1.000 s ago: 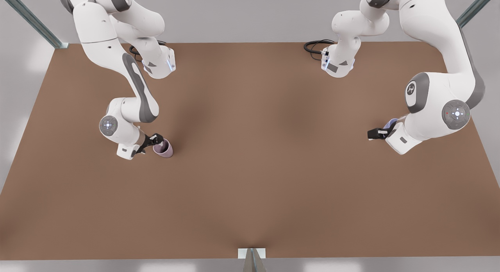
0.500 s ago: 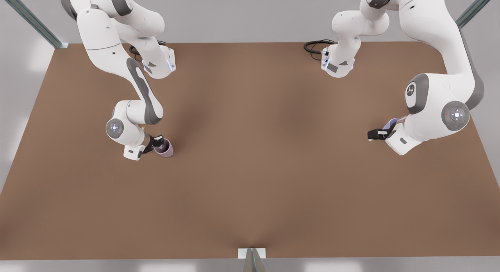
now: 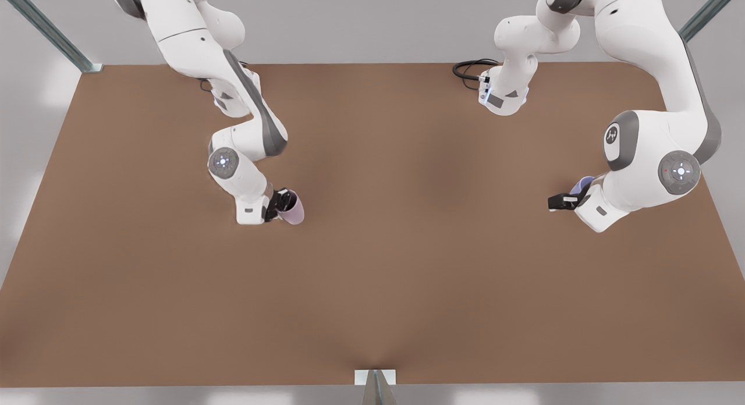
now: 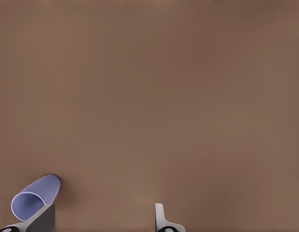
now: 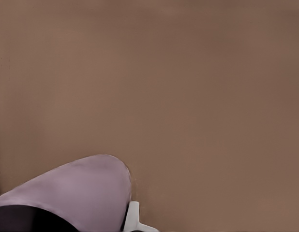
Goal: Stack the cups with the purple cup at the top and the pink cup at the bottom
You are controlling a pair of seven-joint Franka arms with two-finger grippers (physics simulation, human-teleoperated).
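R gripper (image 3: 281, 206), at the front view's left-centre, grips the matte mauve-pink tapered cup (image 3: 293, 209) w/ fingers clamped on it, over the brown tabletop (image 3: 407, 265). L gripper (image 3: 567, 196), at the far right, has fingers spread wide; the lavender-purple tapered cup (image 4: 34, 198) touches neither finger (image 4: 40, 218).

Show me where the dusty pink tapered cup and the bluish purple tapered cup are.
dusty pink tapered cup (image 3: 293, 209), front view, on its side wall.
bluish purple tapered cup (image 4: 37, 195), left wrist view, on its outer wall near the rim.
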